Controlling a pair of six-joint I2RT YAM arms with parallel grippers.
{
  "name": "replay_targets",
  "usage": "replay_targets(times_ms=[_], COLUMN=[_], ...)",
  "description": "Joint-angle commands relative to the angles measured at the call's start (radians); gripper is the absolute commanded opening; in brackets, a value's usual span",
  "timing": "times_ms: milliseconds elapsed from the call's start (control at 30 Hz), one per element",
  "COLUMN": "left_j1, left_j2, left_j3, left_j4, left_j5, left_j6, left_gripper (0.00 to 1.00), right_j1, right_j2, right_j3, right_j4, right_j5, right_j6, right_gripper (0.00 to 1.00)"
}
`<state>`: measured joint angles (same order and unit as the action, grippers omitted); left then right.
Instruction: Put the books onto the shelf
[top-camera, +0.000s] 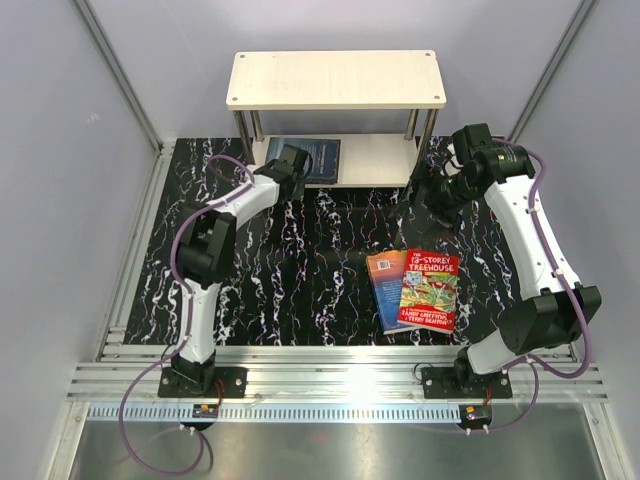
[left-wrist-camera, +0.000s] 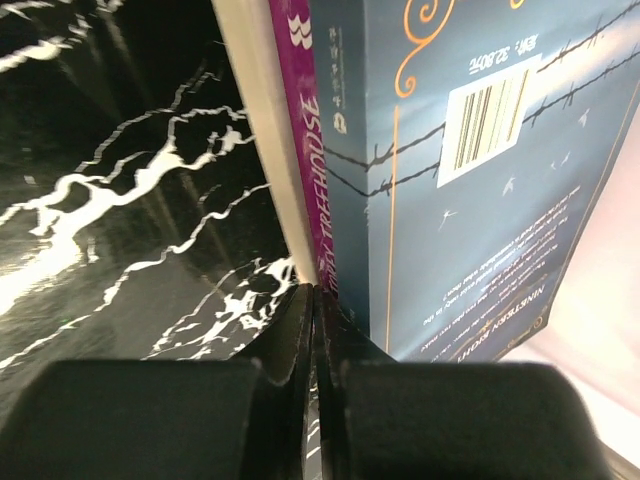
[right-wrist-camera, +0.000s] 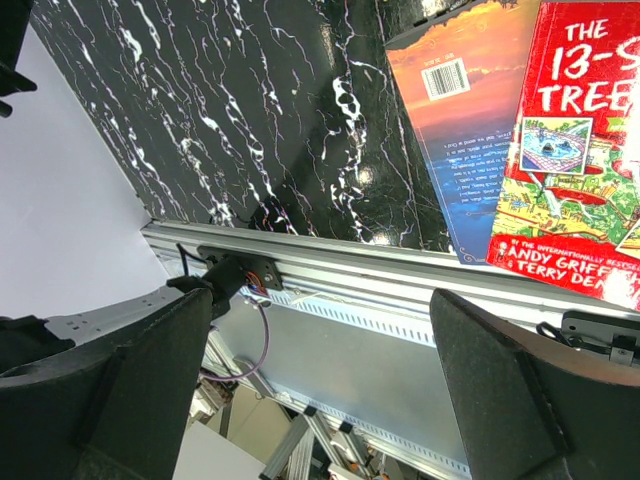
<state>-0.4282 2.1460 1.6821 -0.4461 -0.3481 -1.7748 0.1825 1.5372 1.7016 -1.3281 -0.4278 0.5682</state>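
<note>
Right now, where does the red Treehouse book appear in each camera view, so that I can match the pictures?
Top external: red Treehouse book, lower right of centre, lying flat.
Left wrist: not in it; only a purple Treehouse spine shows.
Right wrist: top right corner.
Shared landmark: black marbled tabletop, seen in all three.

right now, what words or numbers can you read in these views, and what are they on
"13-STOREY TREEHOUSE": front of the red book.
"ANDY GRIFFITHS", "TERRY DENTON": foot of that cover.
"TREEHOUSE": purple spine, left wrist view.
Too blurred to read: barcode digits and blurb on the blue back cover beside that spine.
Too small to read: barcode digits and blurb on the orange-blue back cover under the red book.
</note>
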Motion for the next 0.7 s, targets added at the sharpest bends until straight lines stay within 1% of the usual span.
replay_targets(times_ms=[0, 100, 200, 233, 300, 333, 367, 400, 433, 467, 533, 567, 600, 633, 667], left_j1=[0.009, 0.006, 0.002, 0.002, 0.000, 0.000, -0.001, -0.004, -0.004, -0.007, -0.023, -0.035, -0.049, -0.081, -0.099], left_j2=[0.014, -0.014, -0.084, -0.124, -0.156, -0.169, -0.198, -0.208, -0.221, -0.242, -0.259, -0.270, -0.296, -0.307, -0.314], left_j3=[0.068, 0.035, -0.068, -0.112, -0.150, -0.163, -0.195, -0.211, -0.234, -0.269, -0.295, -0.306, -0.329, -0.335, -0.334], left_j4=[0.069, 0.067, 0.093, 0.112, 0.122, 0.130, 0.135, 0.144, 0.185, 0.202, 0.211, 0.204, 0.198, 0.195, 0.187], left_j5=[0.017, 0.046, 0.073, 0.098, 0.127, 0.164, 0.182, 0.207, 0.284, 0.326, 0.427, 0.442, 0.448, 0.468, 0.477], left_j6=[-0.025, -0.028, -0.005, 0.052, 0.127, 0.167, 0.242, 0.282, 0.358, 0.389, 0.467, 0.488, 0.509, 0.547, 0.575], left_gripper=[0.02, 0.02, 0.03, 0.05, 0.06, 0.07, 0.11, 0.14, 0.18, 0.24, 0.28, 0.34, 0.39, 0.45, 0.58], right_j1=[0.008, 0.008, 0.008, 0.008, 0.006, 0.008, 0.008, 0.005, 0.005, 0.003, -0.008, -0.015, -0.031, -0.096, -0.124], right_j2=[-0.015, -0.019, -0.026, -0.029, -0.035, -0.038, -0.041, -0.051, -0.052, -0.058, -0.071, -0.077, -0.098, -0.113, -0.130], right_j3=[0.026, 0.024, 0.027, 0.030, 0.038, 0.041, 0.044, 0.044, 0.041, 0.038, 0.024, 0.021, 0.009, -0.011, -0.051], right_j4=[0.021, 0.021, 0.021, 0.020, 0.017, 0.010, 0.007, 0.009, 0.007, 0.009, -0.022, -0.043, -0.063, -0.086, -0.095], right_j5=[0.011, 0.009, 0.017, 0.021, 0.040, 0.046, 0.052, 0.060, 0.063, 0.066, 0.113, 0.220, 0.266, 0.288, 0.293], right_j6=[-0.022, -0.024, -0.027, -0.030, -0.036, -0.037, -0.044, -0.045, -0.047, -0.047, -0.041, -0.034, -0.024, -0.007, 0.002], right_gripper=[0.97, 0.98, 0.98, 0.97, 0.98, 0.98, 0.99, 0.99, 0.99, 0.99, 0.99, 0.99, 1.00, 1.00, 1.00])
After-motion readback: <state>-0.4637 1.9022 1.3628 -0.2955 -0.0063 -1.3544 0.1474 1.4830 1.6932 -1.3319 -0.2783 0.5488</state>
